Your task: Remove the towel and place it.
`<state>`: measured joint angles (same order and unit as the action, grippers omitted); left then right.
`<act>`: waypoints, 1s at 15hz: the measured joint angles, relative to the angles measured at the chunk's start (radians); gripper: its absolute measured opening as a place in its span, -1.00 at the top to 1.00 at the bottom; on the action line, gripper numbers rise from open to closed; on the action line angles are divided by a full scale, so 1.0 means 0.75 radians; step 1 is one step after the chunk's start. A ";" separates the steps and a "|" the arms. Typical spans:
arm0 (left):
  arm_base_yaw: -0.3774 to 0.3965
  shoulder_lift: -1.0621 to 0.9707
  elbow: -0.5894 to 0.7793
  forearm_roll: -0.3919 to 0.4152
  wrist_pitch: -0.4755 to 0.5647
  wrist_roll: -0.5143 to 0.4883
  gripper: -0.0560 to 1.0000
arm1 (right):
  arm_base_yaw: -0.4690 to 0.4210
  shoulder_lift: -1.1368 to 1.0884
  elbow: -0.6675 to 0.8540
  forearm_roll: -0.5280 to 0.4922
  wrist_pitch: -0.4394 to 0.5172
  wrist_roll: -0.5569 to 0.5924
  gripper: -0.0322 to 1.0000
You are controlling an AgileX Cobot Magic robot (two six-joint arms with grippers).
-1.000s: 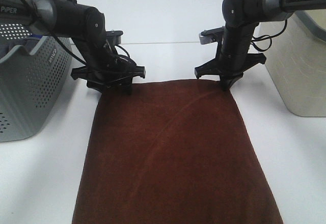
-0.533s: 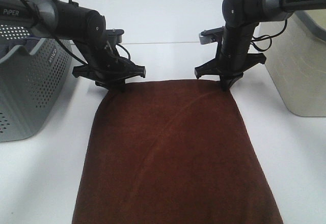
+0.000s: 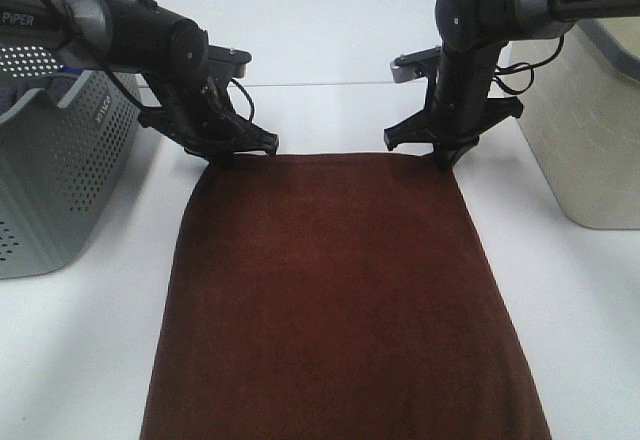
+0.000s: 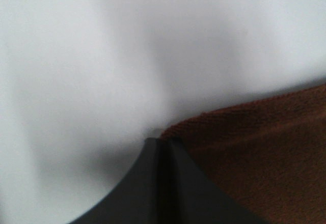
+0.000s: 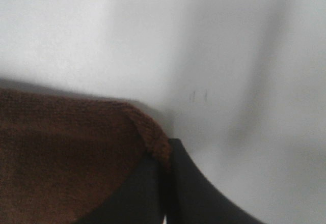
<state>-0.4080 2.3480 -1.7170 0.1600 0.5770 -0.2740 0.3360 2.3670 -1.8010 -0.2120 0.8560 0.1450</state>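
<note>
Spread flat on the white worktop (image 3: 80, 360): the towel (image 3: 330, 300), dark red-brown and fuzzy. Starts just under the two arms and runs down to the near edge of the high view, then out of the picture there. Smooth on top. Far edge straight, from one arm across to the other.

At the far left corner, the left arm (image 3: 150, 40), black, bent down to the cloth. Left jaws shut tight, with both fingers (image 4: 147, 188) pressed together. Tips right at the rounded corner of the towel (image 4: 265, 152), touching it. Hard to tell from the wrist view whether any cloth is caught between them.

At the far right corner, the right arm (image 3: 480, 10), also black, pointing straight down. Right jaws shut too, with a bit of the towel (image 5: 61, 152) pinched in them — a thin brown edge tucked in between the fingers (image 5: 204, 193), right at the tips.

To the left of the towel, a grey basket (image 3: 50, 160) full of small holes, standing on the worktop and apart from the cloth. To the right, a pale cream bin (image 3: 590, 130), also apart from it.

Both wrist views blurry — just white worktop past the two corners, and dark shadows on it.
</note>
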 joint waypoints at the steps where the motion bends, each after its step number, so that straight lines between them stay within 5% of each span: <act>1: 0.000 -0.015 -0.004 0.075 -0.036 -0.011 0.85 | 0.000 -0.001 -0.040 -0.007 0.001 0.000 0.94; 4: 0.005 -0.028 -0.053 0.220 -0.143 -0.021 0.85 | 0.000 -0.020 -0.189 -0.067 -0.003 0.000 0.94; 9: 0.085 -0.029 -0.057 0.240 -0.479 -0.021 0.85 | 0.000 -0.013 -0.279 -0.152 -0.136 0.001 0.94; 15: 0.164 0.023 -0.089 0.257 -0.857 -0.015 0.85 | 0.000 0.011 -0.280 -0.369 -0.449 0.085 0.94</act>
<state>-0.2850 2.3650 -1.7840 0.3530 -0.0660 -0.2850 0.3360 2.3750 -2.0110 -0.4890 0.5190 0.2090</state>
